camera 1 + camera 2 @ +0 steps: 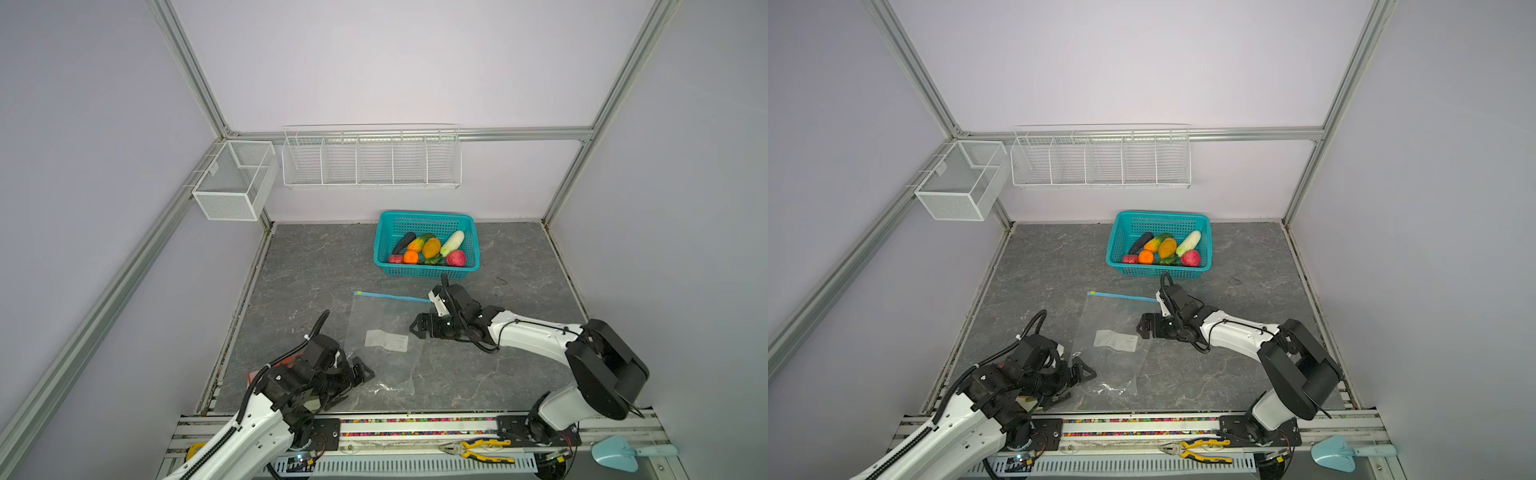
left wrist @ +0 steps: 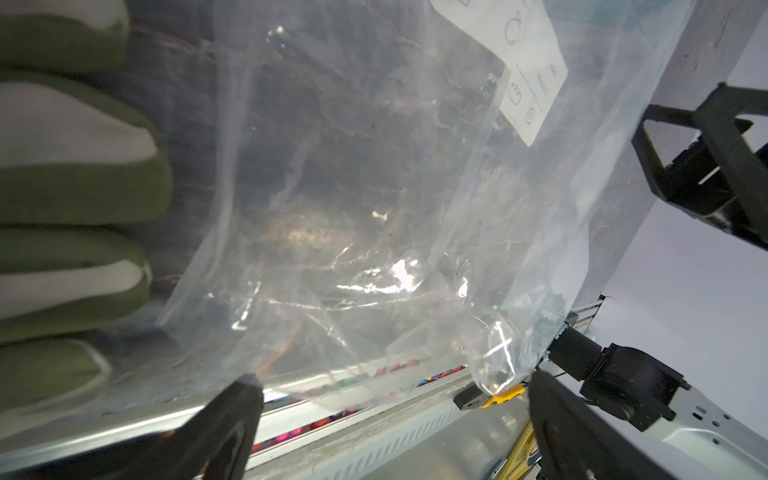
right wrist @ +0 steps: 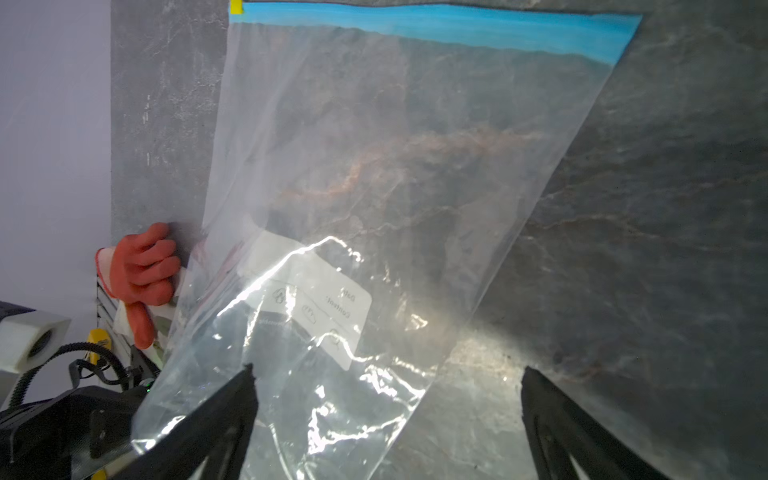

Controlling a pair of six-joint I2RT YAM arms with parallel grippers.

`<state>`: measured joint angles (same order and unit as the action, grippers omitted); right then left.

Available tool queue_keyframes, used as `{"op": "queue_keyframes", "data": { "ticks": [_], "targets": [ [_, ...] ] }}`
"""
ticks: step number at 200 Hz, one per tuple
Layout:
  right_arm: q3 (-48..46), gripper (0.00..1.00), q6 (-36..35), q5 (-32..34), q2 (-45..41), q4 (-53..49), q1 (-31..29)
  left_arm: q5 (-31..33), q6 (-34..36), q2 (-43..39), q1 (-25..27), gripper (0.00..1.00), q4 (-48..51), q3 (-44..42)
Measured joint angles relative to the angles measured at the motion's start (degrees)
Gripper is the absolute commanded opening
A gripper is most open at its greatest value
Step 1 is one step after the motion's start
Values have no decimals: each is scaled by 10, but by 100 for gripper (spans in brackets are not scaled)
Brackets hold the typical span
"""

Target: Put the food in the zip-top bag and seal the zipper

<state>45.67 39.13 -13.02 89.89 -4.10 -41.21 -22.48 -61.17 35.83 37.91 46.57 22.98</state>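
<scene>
On the table I saw the zip-top bag lying flat and empty. Beyond the bag's far edge, apart from it, sat the teal basket. My right gripper hung over the bag's right edge and my left gripper sat at its near left edge, both jaws spread wide, gripping nothing. All the food lay in that basket. The blue zipper ran along the bag's far edge.

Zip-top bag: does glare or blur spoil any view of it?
Left wrist view: bright glare streaks on the zip-top bag, and the green glove beside it is out of focus. Right wrist view: a white glare band crosses the label; the zipper is sharp. Both top views: small bright glints at the bag's near end, plastic faint but readable.
</scene>
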Motion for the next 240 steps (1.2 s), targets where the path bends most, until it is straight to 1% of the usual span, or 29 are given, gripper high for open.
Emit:
{"op": "queue_keyframes", "data": {
  "ticks": [37, 50, 64, 77, 97, 123, 157, 179, 198, 220, 240],
  "targets": [
    [0, 84, 1, -37, 30, 48, 13, 17, 13, 54, 0, 100, -83, 0],
    [0, 77, 2, -50, 39, 62, 15, 26, 17, 66, 0, 100, -108, -1],
    [0, 73, 3, -64, 46, 75, 18, 31, 24, 80, -4, 99, -127, -1],
    [-2, 68, 3, -72, 47, 84, 20, 32, 33, 94, -17, 98, -138, -1],
    [-12, 62, 4, -83, 47, 99, 21, 31, 51, 109, -51, 97, -150, -1],
    [-36, 56, 5, -92, 45, 106, 21, 30, 81, 142, -90, 96, -159, 8],
    [-71, 55, 10, -87, 20, 104, 7, 30, 123, 204, -117, 95, -169, 52],
    [-84, 54, 14, -73, -3, 100, -20, 34, 148, 229, -130, 94, -174, 76],
    [-90, 54, 19, -60, -7, 100, -43, 48, 168, 243, -142, 92, -173, 89],
    [-99, 54, 29, -49, -10, 100, -59, 72, 184, 257, -154, 87, -174, 100],
    [-106, 58, 31, -34, -35, 90, -62, 88, 189, 276, -158, 80, -183, 107]
  ]
}}
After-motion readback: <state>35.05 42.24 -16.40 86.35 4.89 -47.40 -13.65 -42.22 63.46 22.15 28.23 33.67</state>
